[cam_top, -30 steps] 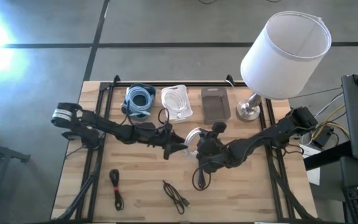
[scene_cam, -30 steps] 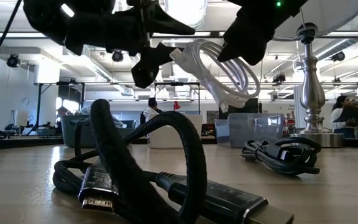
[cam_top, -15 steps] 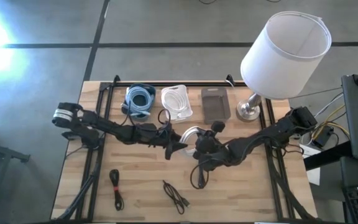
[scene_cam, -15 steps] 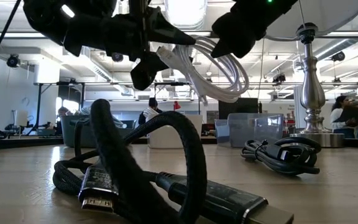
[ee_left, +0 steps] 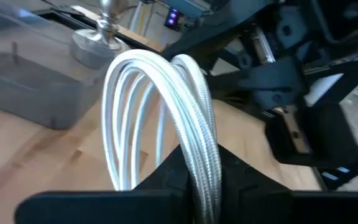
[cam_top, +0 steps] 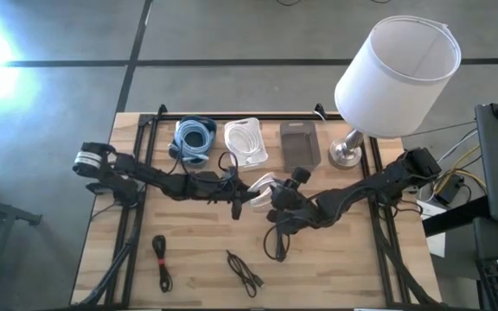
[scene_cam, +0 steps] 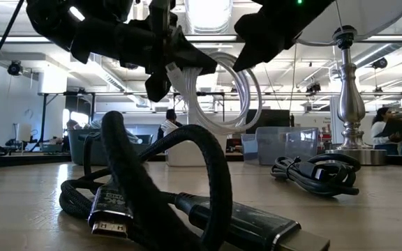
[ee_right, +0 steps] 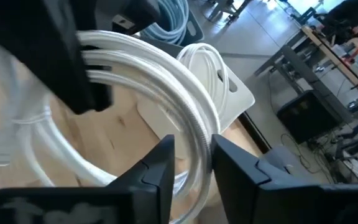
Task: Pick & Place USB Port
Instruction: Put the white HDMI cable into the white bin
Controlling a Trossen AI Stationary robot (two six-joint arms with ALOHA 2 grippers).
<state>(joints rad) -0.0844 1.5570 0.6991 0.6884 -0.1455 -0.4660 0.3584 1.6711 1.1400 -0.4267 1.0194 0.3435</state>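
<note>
Lying nearest the low camera, a thick black braided cable (scene_cam: 159, 188) with a flat metal plug sits coiled on the wooden worktop (scene_cam: 368, 216); a second bundled black cable (scene_cam: 317, 172) rests farther back to one side. In the high view two thin black cables (cam_top: 160, 260) (cam_top: 245, 273) lie on the near part of the worktop.

Above the middle of the worktop both arms meet at a coil of white braided cable (cam_top: 260, 192), which hangs clear of the wood. The left tool (cam_top: 242, 197) is clamped on one side of the coil; its wrist view shows the white loops (ee_left: 191, 124) pinched between its dark fingers (ee_left: 163, 180). The right tool (cam_top: 275, 200) is opening around the opposite side of the same coil, the strands (ee_right: 185, 118) passing between its two fingers (ee_right: 157, 168). From the low camera the coil (scene_cam: 218, 94) hangs upright between the two dark tools.

Along the far edge stand three containers in a row: one with a blue cable (cam_top: 194, 136), a white one holding another white cable (cam_top: 246, 141), and a grey tray (cam_top: 299, 143). Just beside the tray is a lamp with a metal base (cam_top: 347, 153) and a white shade (cam_top: 398, 73). In the room beyond, people (scene_cam: 396, 129) show at the edge of the low view.
</note>
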